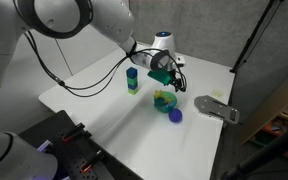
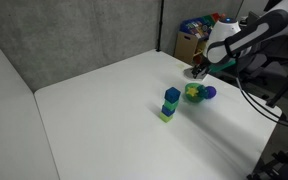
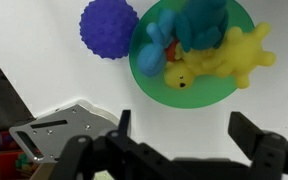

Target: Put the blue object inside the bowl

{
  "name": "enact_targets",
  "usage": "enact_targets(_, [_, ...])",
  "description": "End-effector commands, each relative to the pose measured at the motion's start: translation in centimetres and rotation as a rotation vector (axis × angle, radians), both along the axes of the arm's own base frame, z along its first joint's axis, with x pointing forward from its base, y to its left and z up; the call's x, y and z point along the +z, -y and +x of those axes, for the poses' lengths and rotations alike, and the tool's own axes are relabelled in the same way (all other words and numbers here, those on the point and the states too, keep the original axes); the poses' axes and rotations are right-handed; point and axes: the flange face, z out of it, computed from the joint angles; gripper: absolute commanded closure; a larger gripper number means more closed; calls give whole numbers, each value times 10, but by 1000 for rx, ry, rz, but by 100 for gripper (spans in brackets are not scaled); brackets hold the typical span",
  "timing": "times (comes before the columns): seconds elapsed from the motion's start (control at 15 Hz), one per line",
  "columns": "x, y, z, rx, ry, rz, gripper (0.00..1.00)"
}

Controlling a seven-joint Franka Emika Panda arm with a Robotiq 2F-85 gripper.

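In the wrist view the yellow-green bowl (image 3: 154,88) sits on the white table. The blue-teal object (image 3: 199,22) lies inside it, beside a lighter blue piece (image 3: 156,48) and a yellow toy (image 3: 222,60). My gripper (image 3: 184,125) is open and empty, with its fingers well above the bowl's rim. In both exterior views the gripper (image 1: 169,72) (image 2: 199,68) hangs well above the bowl (image 1: 164,100) (image 2: 193,93).
A dark blue ball (image 3: 109,28) (image 1: 176,115) (image 2: 210,93) lies right beside the bowl. A flat grey metal piece (image 3: 59,135) (image 1: 216,108) lies close by. A stack of blue and green blocks (image 1: 132,80) (image 2: 171,103) stands apart from the bowl.
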Motion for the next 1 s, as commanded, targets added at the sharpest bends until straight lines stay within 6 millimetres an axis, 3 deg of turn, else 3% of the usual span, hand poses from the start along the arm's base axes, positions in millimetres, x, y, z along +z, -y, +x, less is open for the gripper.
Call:
enact_targets(0.0, [43, -2, -9, 7, -34, 28, 0])
enact_targets(0.4, [117, -1, -31, 21, -66, 47, 0])
enact_targets(0.93, [204, 11, -82, 39, -87, 126, 0])
